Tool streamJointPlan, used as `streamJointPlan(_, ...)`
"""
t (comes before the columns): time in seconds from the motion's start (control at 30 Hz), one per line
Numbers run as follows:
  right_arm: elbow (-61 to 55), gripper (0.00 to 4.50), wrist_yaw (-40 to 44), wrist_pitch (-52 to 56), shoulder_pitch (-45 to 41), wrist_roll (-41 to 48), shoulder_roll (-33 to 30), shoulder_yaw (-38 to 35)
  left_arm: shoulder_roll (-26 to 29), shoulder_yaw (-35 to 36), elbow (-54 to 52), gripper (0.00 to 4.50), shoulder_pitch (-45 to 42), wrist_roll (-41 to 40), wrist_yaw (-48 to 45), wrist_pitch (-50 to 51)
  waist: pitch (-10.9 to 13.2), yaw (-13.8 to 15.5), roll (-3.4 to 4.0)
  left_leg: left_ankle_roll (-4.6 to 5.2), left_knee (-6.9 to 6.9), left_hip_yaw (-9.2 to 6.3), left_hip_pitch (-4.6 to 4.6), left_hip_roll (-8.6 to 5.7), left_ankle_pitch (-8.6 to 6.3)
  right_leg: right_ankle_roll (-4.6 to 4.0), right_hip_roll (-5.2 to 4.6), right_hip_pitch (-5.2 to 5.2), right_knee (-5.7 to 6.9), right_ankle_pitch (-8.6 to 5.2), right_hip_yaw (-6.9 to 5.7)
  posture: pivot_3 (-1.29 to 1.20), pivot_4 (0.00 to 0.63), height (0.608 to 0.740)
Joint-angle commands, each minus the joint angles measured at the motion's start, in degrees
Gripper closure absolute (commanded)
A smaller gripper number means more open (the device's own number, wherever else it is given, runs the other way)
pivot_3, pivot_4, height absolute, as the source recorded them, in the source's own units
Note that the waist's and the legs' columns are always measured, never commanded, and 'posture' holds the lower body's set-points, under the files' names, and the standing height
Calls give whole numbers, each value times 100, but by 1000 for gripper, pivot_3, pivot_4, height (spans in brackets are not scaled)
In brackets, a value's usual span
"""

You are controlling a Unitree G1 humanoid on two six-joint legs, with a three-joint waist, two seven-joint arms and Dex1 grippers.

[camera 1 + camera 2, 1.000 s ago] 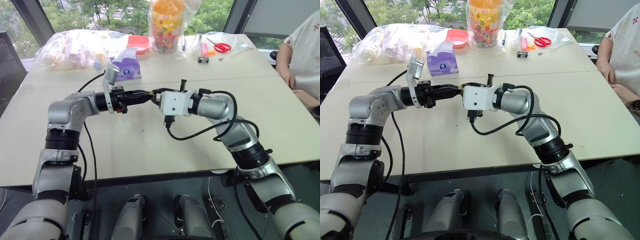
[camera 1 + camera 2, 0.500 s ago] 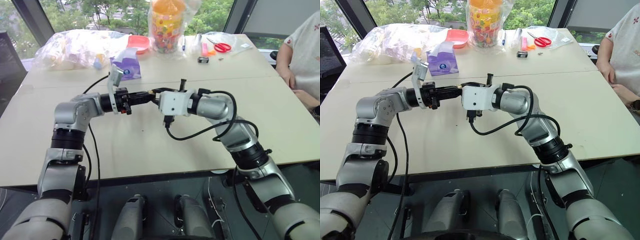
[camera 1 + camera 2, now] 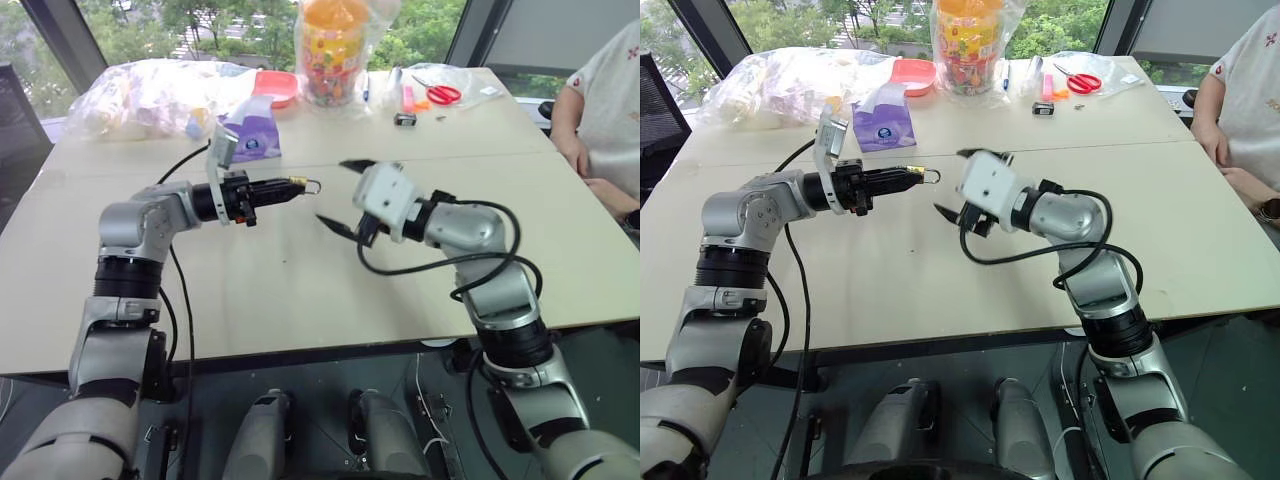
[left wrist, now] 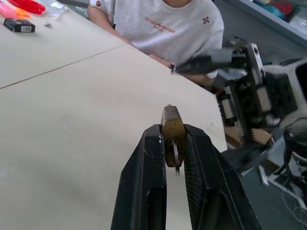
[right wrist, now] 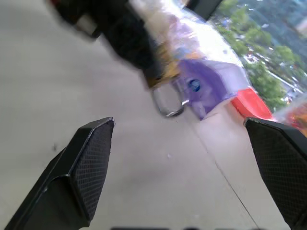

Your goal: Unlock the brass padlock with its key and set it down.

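Up above the pale counter, we see the brass padlock clamped between the left jaws, its silvery loop sticking out past the tips. A thin silvery key sits in its underside. Our right jaws stand wide apart, just beside the lock, holding nothing. Bags, scissors and a seated person ring the counter by the windows.
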Motion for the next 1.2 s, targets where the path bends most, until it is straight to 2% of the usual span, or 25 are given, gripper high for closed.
streamJointPlan(0.03, -324, 43, -442, 520, -279, 363, 206, -368, 21, 93, -330, 4487, 44, -160, -199, -155, 0, 3, 0, 0, 0, 0, 1, 0, 0, -5, 0, 0, 1, -3, 0, 0, 150, 740)
streamJointPlan(0.23, -199, 43, -760, 613, -320, 471, 208, -264, -48, 137, -401, 4487, 10, -289, -223, -87, 0, 18, 0, -1, -2, 0, -4, -4, -1, -16, -7, -4, -3, -9, -1, 0, 150, 740)
streamJointPlan(0.7, 27, 43, -612, 461, -192, 608, -144, 52, 2, 214, -778, 4487, 51, -631, -216, 124, 0, 7, 0, 2, -1, 3, -5, -7, -2, -15, -7, -3, -6, -9, 0, 0, 150, 740)
streamJointPlan(0.83, 143, 43, -323, 611, -196, 918, -275, 58, 31, 210, -866, 4487, 23, -701, -304, 208, 0, 4, 0, 2, -1, 2, -4, -7, -2, -15, -6, -2, -6, -10, -1, 0, 150, 740)
streamJointPlan(0.97, 218, 43, -105, 1227, -245, 1505, -296, -155, 145, 74, -901, 4487, 38, -608, -536, 155, 0, 6, 0, 3, -1, 2, -5, -6, -2, -15, -6, -2, -6, -10, -1, 0, 150, 740)
streamJointPlan(1.2, 321, 43, -215, 1917, -424, 2149, -210, -459, 254, -154, -1030, 4487, 141, -499, -706, 39, 0, 11, 0, 3, -2, 1, -5, -6, -3, -16, -11, -3, -8, -10, 0, 0, 150, 740)
